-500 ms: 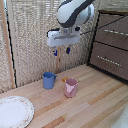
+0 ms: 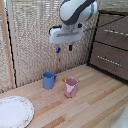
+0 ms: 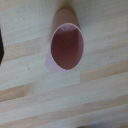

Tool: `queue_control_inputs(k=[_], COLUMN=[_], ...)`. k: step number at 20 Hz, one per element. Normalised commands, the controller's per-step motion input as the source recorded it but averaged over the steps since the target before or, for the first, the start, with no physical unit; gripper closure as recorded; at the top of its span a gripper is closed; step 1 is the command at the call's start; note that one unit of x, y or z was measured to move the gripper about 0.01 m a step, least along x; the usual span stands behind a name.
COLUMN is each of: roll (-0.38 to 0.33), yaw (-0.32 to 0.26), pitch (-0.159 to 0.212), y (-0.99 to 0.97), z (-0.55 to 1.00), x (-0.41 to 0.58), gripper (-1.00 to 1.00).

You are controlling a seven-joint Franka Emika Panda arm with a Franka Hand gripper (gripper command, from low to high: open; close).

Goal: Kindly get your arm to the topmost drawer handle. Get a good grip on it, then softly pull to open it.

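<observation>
The white arm (image 2: 76,12) hangs over the middle of the wooden table. Its gripper (image 2: 64,49) has blue fingertips (image 2: 58,50) that stand apart, open and empty, well above the cups. The dark brown drawer unit (image 2: 102,40) stands at the exterior view's right. The upper drawer's slim silvery handle (image 2: 116,32) is far to the right of the gripper, and a second handle (image 2: 107,59) lies on the drawer below. The wrist view looks straight down into a pink cup (image 3: 67,45). The drawers are out of that view.
A blue cup (image 2: 48,80) and the pink cup (image 2: 71,88) stand on the table under the gripper, with a small orange thing (image 2: 64,79) between them. A white plate (image 2: 14,111) lies at the front left. A woven beige screen (image 2: 30,40) runs behind.
The arm has shifted only slightly toward the exterior view's right. The gripper stays open and the cups, plate and drawers have not moved.
</observation>
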Motion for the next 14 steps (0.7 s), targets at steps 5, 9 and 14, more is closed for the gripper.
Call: queue_control_inputs(k=[5, 9, 14], roll=[-0.272, -0.316, -0.347], yaw=[0.165, 0.198, 0.188], pitch=[-0.056, -0.053, -0.071], y=[-0.27, -0.15, -0.13], z=[0.20, 0.00, -0.03], x=[-0.280, -0.094, -0.027], gripper=[-1.00, -1.00, -1.00])
